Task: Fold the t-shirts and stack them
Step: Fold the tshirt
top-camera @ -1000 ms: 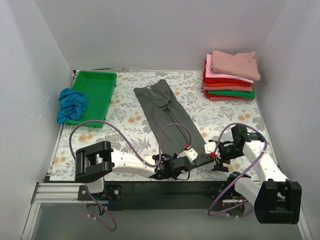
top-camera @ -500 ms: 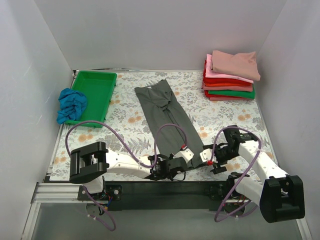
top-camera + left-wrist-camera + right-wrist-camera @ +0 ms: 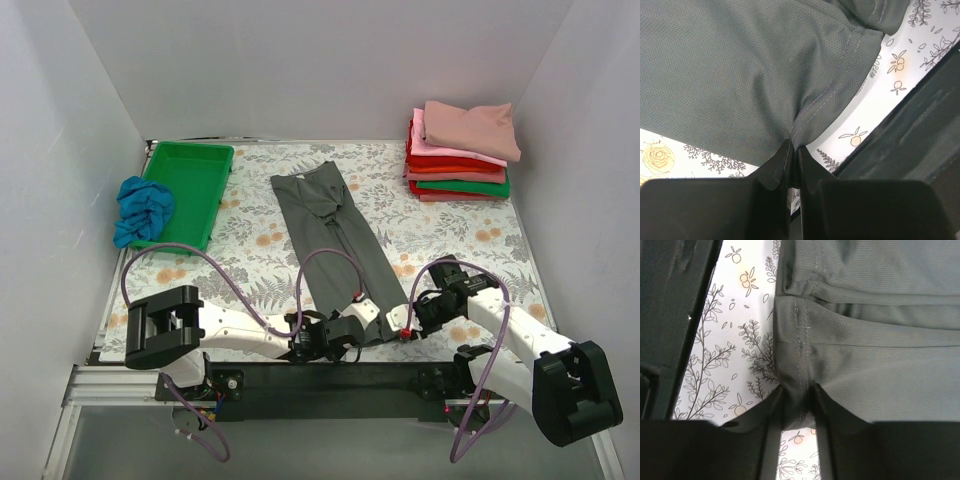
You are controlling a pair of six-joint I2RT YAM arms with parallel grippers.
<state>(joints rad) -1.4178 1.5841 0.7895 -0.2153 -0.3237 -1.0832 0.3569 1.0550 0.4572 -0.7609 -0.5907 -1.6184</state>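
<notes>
A dark charcoal grey t-shirt [image 3: 330, 235], folded into a long strip, lies down the middle of the floral table. My left gripper [image 3: 338, 336] is shut on its near hem, the stitched edge pinched between the fingertips [image 3: 794, 145]. At the near right corner my right gripper [image 3: 406, 326] has the hem between its two fingers [image 3: 797, 395], which are closing on the cloth [image 3: 875, 360] from both sides. Folded t-shirts in dusty rose, pink, red and green form a stack [image 3: 460, 155] at the back right. A bright blue t-shirt [image 3: 143, 208] lies crumpled at the left.
A green plastic tray [image 3: 190, 190] stands at the back left, beside the blue shirt. The black rail [image 3: 330, 382] of the table's near edge runs just in front of both grippers. White walls enclose the table on three sides.
My right gripper has moved left to the shirt's near right corner and is closing on the hem. The left arm has shifted slightly left, still gripping.
</notes>
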